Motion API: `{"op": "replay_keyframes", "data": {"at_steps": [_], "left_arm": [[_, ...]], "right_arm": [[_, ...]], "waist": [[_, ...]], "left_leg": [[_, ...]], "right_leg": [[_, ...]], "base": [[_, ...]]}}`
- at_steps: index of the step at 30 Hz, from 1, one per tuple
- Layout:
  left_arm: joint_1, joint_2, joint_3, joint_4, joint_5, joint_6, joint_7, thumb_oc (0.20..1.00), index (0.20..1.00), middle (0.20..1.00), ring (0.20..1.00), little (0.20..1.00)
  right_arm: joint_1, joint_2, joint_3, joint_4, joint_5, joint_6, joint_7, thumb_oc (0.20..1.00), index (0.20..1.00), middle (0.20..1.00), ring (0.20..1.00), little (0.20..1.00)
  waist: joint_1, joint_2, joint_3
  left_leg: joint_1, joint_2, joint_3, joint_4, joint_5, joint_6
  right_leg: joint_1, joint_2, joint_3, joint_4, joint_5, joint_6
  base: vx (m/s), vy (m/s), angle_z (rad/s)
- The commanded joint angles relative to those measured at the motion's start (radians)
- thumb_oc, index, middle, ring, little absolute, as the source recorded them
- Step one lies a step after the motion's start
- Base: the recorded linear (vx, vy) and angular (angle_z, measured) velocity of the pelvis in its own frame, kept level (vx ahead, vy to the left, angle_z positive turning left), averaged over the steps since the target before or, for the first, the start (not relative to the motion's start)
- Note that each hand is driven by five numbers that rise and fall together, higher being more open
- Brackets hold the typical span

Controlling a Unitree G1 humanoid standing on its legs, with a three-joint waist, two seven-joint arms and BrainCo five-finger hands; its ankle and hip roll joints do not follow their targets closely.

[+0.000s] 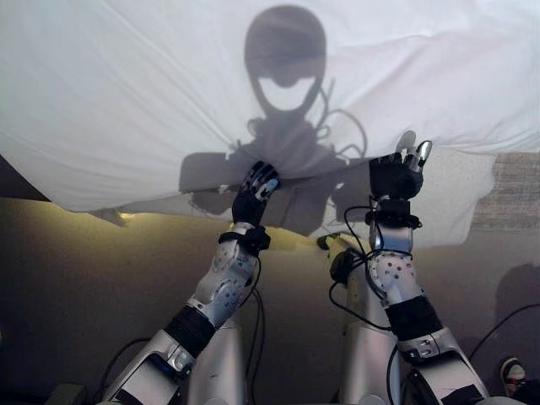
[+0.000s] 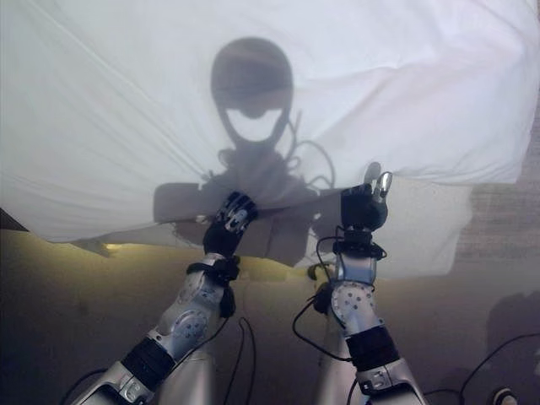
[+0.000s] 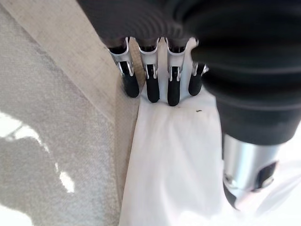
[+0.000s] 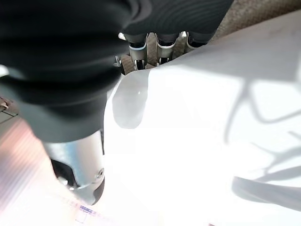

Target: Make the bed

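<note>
Along the near edge of the white sheet (image 1: 169,110), which is spread wide over the bed and takes up the far half of the head views, both hands are seen raised. The left hand (image 1: 253,192) is set at the hem toward the sheet's middle; in its wrist view its fingers (image 3: 151,82) are pointing down over a fold of the white cloth, with the thumb (image 3: 244,179) on the near side of that fold, but the hand is open and the cloth is not pinched between them. The right hand (image 1: 396,175) is held just beside the same hem, further along toward the sheet's right end, with its fingertips pointing forward and down. In its own wrist view the fingers (image 4: 162,49) are tucked behind the sheet's edge while the thumb lies in front of it; whether the cloth is actually clamped cannot be told, since the tips are hidden. Below the sheet's edge the pale mattress side (image 1: 460,198) is exposed, and beneath that a tan carpeted floor (image 1: 84,278) is seen.
</note>
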Motion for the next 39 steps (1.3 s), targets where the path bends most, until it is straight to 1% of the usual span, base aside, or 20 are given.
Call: {"op": "replay_keyframes", "data": {"at_steps": [1, 6, 10, 11, 12, 15, 18, 22, 24, 26, 27, 28, 32, 36, 37, 39], "left_arm": [[-0.027, -0.021, -0.079, -0.102, 0.059, 0.027, -0.068, 1.0, 1.0, 1.0, 1.0, 1.0], [-0.033, -0.013, -0.075, -0.114, 0.067, 0.026, -0.068, 1.0, 1.0, 1.0, 1.0, 1.0], [-0.033, -0.009, -0.077, -0.12, 0.073, 0.027, -0.067, 1.0, 1.0, 1.0, 1.0, 1.0], [-0.034, -0.009, -0.078, -0.12, 0.071, 0.026, -0.067, 1.0, 1.0, 1.0, 1.0, 1.0], [-0.036, -0.008, -0.081, -0.119, 0.069, 0.025, -0.064, 1.0, 1.0, 1.0, 1.0, 1.0], [-0.042, -0.011, -0.085, -0.113, 0.069, 0.024, -0.061, 1.0, 1.0, 1.0, 1.0, 1.0], [-0.049, -0.01, -0.094, -0.113, 0.064, 0.023, -0.054, 1.0, 1.0, 1.0, 1.0, 1.0], [-0.05, -0.012, -0.108, -0.112, 0.055, 0.025, -0.053, 1.0, 1.0, 1.0, 1.0, 1.0], [-0.052, -0.014, -0.111, -0.115, 0.052, 0.024, -0.051, 1.0, 1.0, 1.0, 1.0, 1.0], [-0.052, -0.014, -0.111, -0.115, 0.053, 0.024, -0.05, 1.0, 1.0, 1.0, 1.0, 1.0], [-0.053, -0.015, -0.121, -0.117, 0.049, 0.026, -0.047, 1.0, 1.0, 1.0, 1.0, 1.0], [-0.054, -0.014, -0.121, -0.119, 0.048, 0.025, -0.045, 1.0, 1.0, 1.0, 1.0, 1.0], [-0.056, -0.013, -0.126, -0.124, 0.047, 0.024, -0.042, 1.0, 1.0, 1.0, 1.0, 1.0], [-0.06, -0.016, -0.127, -0.125, 0.044, 0.024, -0.04, 1.0, 1.0, 1.0, 1.0, 1.0], [-0.063, -0.021, -0.13, -0.123, 0.038, 0.023, -0.038, 1.0, 1.0, 1.0, 1.0, 1.0], [-0.067, -0.023, -0.135, -0.119, 0.028, 0.023, -0.043, 1.0, 1.0, 1.0, 1.0, 1.0]], "right_arm": [[-0.024, -0.045, -0.032, -0.156, -0.047, -0.036, 0.066, 1.0, 1.0, 1.0, 1.0, 1.0], [-0.035, -0.07, -0.052, -0.142, -0.076, -0.039, 0.038, 1.0, 1.0, 1.0, 1.0, 1.0], [-0.06, -0.099, -0.084, -0.093, -0.125, -0.048, -0.019, 1.0, 1.0, 1.0, 1.0, 1.0], [-0.071, -0.109, -0.096, -0.066, -0.139, -0.052, -0.039, 1.0, 1.0, 1.0, 1.0, 1.0], [-0.099, -0.125, -0.12, -0.017, -0.167, -0.058, -0.088, 1.0, 1.0, 1.0, 1.0, 1.0], [-0.132, -0.147, -0.136, 0.04, -0.179, -0.06, -0.115, 1.0, 1.0, 1.0, 1.0, 1.0], [-0.199, -0.205, -0.16, 0.14, -0.183, -0.056, -0.158, 1.0, 1.0, 1.0, 1.0, 1.0], [-0.278, -0.276, -0.146, 0.262, -0.202, -0.033, -0.199, 1.0, 1.0, 1.0, 1.0, 1.0], [-0.312, -0.291, -0.141, 0.289, -0.203, -0.027, -0.216, 1.0, 1.0, 1.0, 1.0, 1.0], [-0.315, -0.293, -0.14, 0.293, -0.2, -0.026, -0.213, 1.0, 1.0, 1.0, 1.0, 1.0], [-0.354, -0.31, -0.133, 0.367, -0.205, -0.014, -0.24, 1.0, 1.0, 1.0, 1.0, 1.0], [-0.372, -0.319, -0.128, 0.391, -0.206, -0.009, -0.244, 1.0, 1.0, 1.0, 1.0, 1.0], [-0.42, -0.329, -0.114, 0.448, -0.205, 0.005, -0.254, 1.0, 1.0, 1.0, 1.0, 1.0], [-0.429, -0.329, -0.108, 0.446, -0.208, 0.007, -0.256, 1.0, 1.0, 1.0, 1.0, 1.0], [-0.431, -0.321, -0.112, 0.439, -0.21, 0.0, -0.26, 0.2, 0.2, 0.2, 0.2, 0.2], [-0.428, -0.311, -0.111, 0.422, -0.22, -0.009, -0.265, 0.2, 0.2, 0.2, 0.2, 0.2]], "waist": [[-0.024, 0.005, -0.032], [-0.022, -0.003, -0.032], [-0.02, -0.007, -0.032], [-0.018, -0.007, -0.032], [-0.017, -0.007, -0.032], [-0.014, -0.008, -0.032], [-0.009, -0.01, -0.032], [-0.002, -0.009, -0.032], [-0.002, -0.01, -0.032], [-0.002, -0.01, -0.032], [0.003, -0.009, -0.032], [0.005, -0.008, -0.032], [0.009, -0.007, -0.032], [0.007, -0.008, -0.032], [0.007, -0.009, -0.032], [0.005, -0.009, -0.032]], "left_leg": [[0.001, 0.051, -0.033, 0.112, -0.152, -0.07], [-0.001, 0.048, -0.035, 0.114, -0.156, -0.068], [-0.002, 0.048, -0.035, 0.118, -0.158, -0.068], [-0.002, 0.049, -0.036, 0.119, -0.159, -0.067], [0.0, 0.049, -0.036, 0.119, -0.161, -0.066], [0.0, 0.05, -0.036, 0.12, -0.162, -0.066], [0.0, 0.052, -0.037, 0.122, -0.165, -0.064], [-0.003, 0.055, -0.035, 0.119, -0.163, -0.065], [-0.003, 0.057, -0.034, 0.118, -0.163, -0.065], [-0.003, 0.057, -0.034, 0.118, -0.163, -0.065], [-0.003, 0.06, -0.034, 0.118, -0.163, -0.065], [-0.004, 0.06, -0.034, 0.117, -0.163, -0.065], [-0.007, 0.062, -0.034, 0.116, -0.163, -0.066], [-0.009, 0.062, -0.032, 0.114, -0.162, -0.065], [-0.008, 0.061, -0.032, 0.114, -0.162, -0.065], [-0.01, 0.061, -0.03, 0.114, -0.162, -0.064]], "right_leg": [[0.022, -0.066, -0.055, -0.136, 0.231, 0.119], [0.024, -0.07, -0.059, -0.135, 0.233, 0.121], [0.024, -0.072, -0.062, -0.13, 0.232, 0.121], [0.024, -0.072, -0.063, -0.13, 0.232, 0.121], [0.028, -0.071, -0.062, -0.132, 0.232, 0.122], [0.028, -0.072, -0.063, -0.132, 0.231, 0.122], [0.031, -0.071, -0.064, -0.133, 0.231, 0.122], [0.026, -0.069, -0.065, -0.132, 0.231, 0.121], [0.027, -0.067, -0.066, -0.134, 0.232, 0.121], [0.026, -0.066, -0.066, -0.135, 0.233, 0.121], [0.026, -0.063, -0.067, -0.133, 0.231, 0.119], [0.024, -0.061, -0.067, -0.132, 0.23, 0.119], [0.022, -0.057, -0.067, -0.134, 0.23, 0.118], [0.017, -0.055, -0.066, -0.132, 0.229, 0.117], [0.017, -0.055, -0.066, -0.133, 0.229, 0.117], [0.016, -0.053, -0.066, -0.134, 0.228, 0.116]], "base": [[0.0, 0.0, 0.0], [0.0, 0.0, 0.0], [0.0, 0.0, 0.0], [0.0, 0.0, 0.0], [0.0, 0.0, 0.0], [0.0, 0.0, 0.0], [0.0, 0.0, 0.0], [0.0, 0.0, 0.0], [0.0, 0.0, 0.0], [0.0, 0.0, 0.0], [0.0, 0.0, 0.0], [0.0, 0.0, 0.0], [0.0, 0.0, 0.0], [0.0, 0.0, 0.0], [0.0, 0.0, 0.0], [0.0, 0.0, 0.0]]}}
